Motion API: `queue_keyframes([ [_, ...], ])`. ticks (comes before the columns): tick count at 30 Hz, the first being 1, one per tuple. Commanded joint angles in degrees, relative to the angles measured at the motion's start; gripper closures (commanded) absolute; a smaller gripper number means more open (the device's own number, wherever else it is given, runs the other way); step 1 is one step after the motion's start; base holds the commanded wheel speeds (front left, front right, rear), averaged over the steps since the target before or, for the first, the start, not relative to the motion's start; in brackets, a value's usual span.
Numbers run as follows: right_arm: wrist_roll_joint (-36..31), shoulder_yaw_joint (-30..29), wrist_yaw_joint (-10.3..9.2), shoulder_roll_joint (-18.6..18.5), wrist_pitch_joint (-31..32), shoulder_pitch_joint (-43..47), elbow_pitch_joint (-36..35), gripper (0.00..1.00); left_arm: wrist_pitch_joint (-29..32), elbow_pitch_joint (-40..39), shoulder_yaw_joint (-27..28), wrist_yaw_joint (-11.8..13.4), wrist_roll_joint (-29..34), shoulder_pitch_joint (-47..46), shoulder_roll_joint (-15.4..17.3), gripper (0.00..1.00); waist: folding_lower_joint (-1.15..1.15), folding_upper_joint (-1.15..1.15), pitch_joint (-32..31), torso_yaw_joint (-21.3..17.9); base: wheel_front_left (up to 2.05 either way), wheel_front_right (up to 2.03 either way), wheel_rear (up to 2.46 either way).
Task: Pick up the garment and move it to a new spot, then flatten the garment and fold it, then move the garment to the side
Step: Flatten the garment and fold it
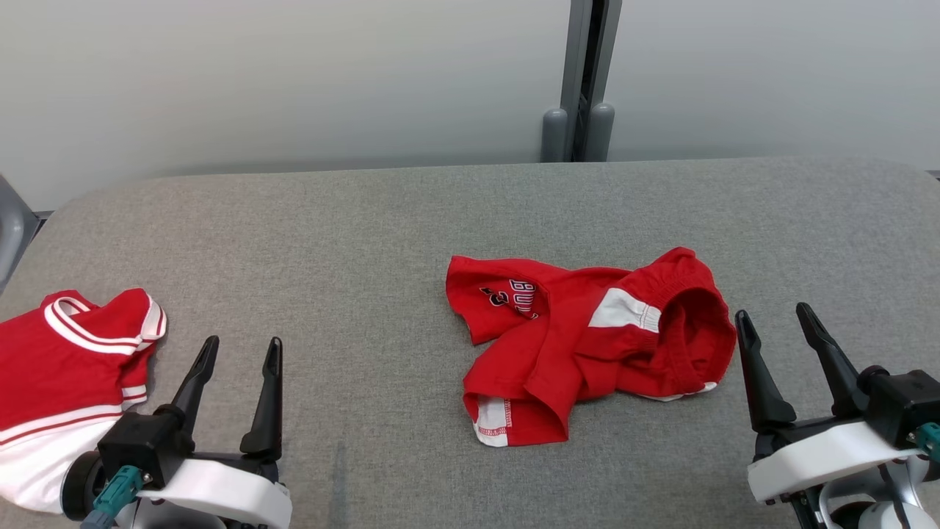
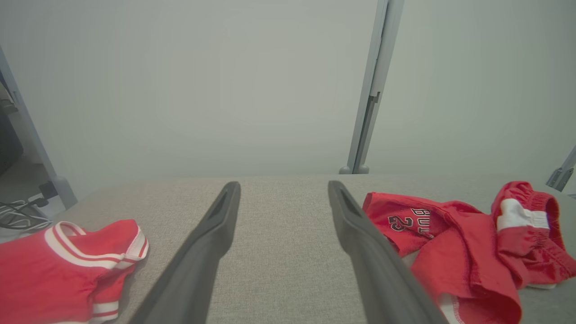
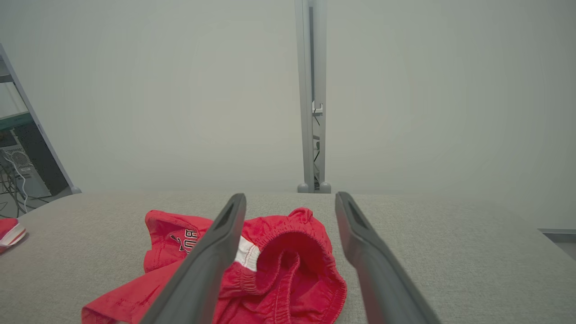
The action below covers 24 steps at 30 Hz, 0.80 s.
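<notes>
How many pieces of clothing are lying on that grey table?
2. Crumpled red shorts lie right of the middle; a red and white shirt lies at the left edge, partly cut off from view.

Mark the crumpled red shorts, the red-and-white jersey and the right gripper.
crumpled red shorts (image 1: 565, 345): head view, middle of the red fabric.
red-and-white jersey (image 1: 59, 360): head view, red chest panel.
right gripper (image 1: 772, 312): head view, midway between its open fingertips.
</notes>
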Motion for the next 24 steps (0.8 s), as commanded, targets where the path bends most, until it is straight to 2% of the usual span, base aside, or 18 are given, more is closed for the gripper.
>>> queue_keyframes([
  [1, -0.23, -0.05, 0.08, 0.02, 0.18, -0.03, -0.27, 0.0, -0.04, -0.39, -0.11, 0.26, 0.26, -0.93, 0.39, 0.0, 0.0, 0.0, 0.13, 0.05, 0.0, 0.0, 0.0],
  [7, -0.63, 0.21, 0.08, 0.1, 0.43, -0.31, -0.79, 0.0, 0.59, -1.33, -1.82, -0.6, 1.44, -2.64, 0.62, 0.0, 0.0, 0.0, 0.65, -0.04, 0.0, 0.0, 0.0],
  [10, -0.61, 0.21, 0.08, 0.12, 0.37, -0.41, -1.0, 0.0, 1.76, -1.94, -4.75, -2.05, 3.09, -4.38, 0.4, 0.0, 0.0, 0.0, 1.27, -0.21, 0.0, 0.0, 0.0],
  [14, -0.7, 0.72, 0.08, 0.15, 0.35, -0.96, -1.06, 0.0, 5.13, -1.15, -11.26, -5.93, 4.6, -7.58, -1.44, 0.0, 0.0, 0.0, 2.62, -1.05, 0.0, 0.0, 0.0],
  [15, -0.68, 1.13, 0.08, 0.15, 0.25, -1.38, -1.03, 0.0, 6.82, 0.37, -14.76, -8.4, 5.28, -9.04, -2.47, 0.0, 0.0, 0.0, 3.45, -1.71, 0.0, 0.0, 0.0],
  [18, -0.6, 1.46, 0.08, 0.16, 0.05, -1.92, -0.79, 0.0, 9.16, 3.73, -19.68, -11.8, 6.02, -11.04, -4.27, 0.0, 0.0, 0.0, 4.81, -2.83, 0.0, 0.0, 0.0],
  [24, -0.29, 2.57, 0.08, 0.18, -0.58, -3.54, -0.18, 0.0, 13.12, 12.44, -25.07, -16.35, 6.58, -14.69, -6.67, 0.0, 0.0, 0.0, 7.88, -5.73, 0.0, 0.0, 0.0],
])
